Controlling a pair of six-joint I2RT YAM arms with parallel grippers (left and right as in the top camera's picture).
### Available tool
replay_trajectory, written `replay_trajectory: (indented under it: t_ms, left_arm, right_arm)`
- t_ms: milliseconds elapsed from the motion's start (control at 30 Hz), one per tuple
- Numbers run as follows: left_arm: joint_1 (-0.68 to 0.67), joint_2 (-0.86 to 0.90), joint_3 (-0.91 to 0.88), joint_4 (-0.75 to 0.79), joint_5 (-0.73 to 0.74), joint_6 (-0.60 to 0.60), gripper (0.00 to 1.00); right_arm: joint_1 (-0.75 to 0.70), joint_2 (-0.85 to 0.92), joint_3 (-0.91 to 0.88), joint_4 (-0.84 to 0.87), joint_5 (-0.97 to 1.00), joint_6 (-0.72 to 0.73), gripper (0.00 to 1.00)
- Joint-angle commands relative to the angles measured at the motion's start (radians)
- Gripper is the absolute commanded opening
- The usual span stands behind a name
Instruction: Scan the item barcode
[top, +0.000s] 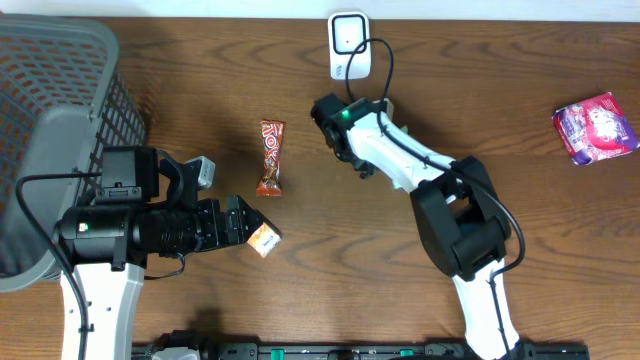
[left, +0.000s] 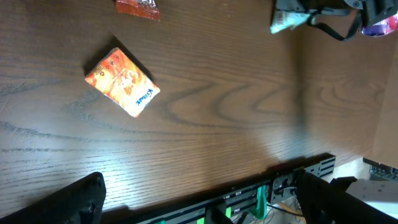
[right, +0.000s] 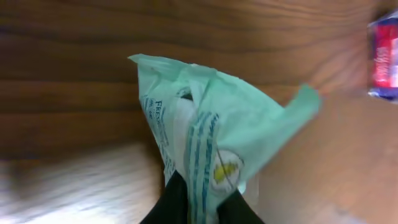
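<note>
My right gripper is shut on a pale green packet with blue print, which stands up crumpled between the dark fingers. In the overhead view that gripper is just below the white barcode scanner at the table's far edge. The left wrist view catches the green packet at its top edge. My left gripper is open and empty over the front of the table, with an orange packet lying ahead of it, also seen from overhead.
A brown chocolate bar lies mid-table. A pink and purple packet sits at the far right. A grey basket fills the left side. The table's front edge with a black rail is close under the left gripper.
</note>
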Motion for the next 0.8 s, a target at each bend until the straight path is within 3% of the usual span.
replay_trajectory:
  t_ms: [0,167,233,333,567,767]
  left_arm:
    - [-0.004,0.0,-0.003,0.0,-0.01,0.01,0.98]
    - [-0.004,0.0,-0.003,0.0,-0.01,0.009,0.98]
    - [-0.004,0.0,-0.003,0.0,-0.01,0.01,0.98]
    - [-0.004,0.0,-0.003,0.0,-0.01,0.009,0.98]
    - [-0.004,0.0,-0.003,0.0,-0.01,0.009,0.98]
    - [-0.004,0.0,-0.003,0.0,-0.01,0.01,0.98]
  right_arm:
    - [0.039,-0.024,-0.004,0.04,-0.136,0.027,0.16]
    - [0.065,-0.024,-0.004,0.092,-0.233,0.027,0.35]
    - [0.075,-0.024,-0.004,0.096,-0.233,0.027,0.49]
    - [0.092,-0.025,0.0,0.104,-0.233,0.026,0.59]
    - [0.108,-0.025,0.08,0.06,-0.223,-0.063,0.62]
    - [0.104,-0.025,0.181,-0.064,-0.095,-0.064,0.63]
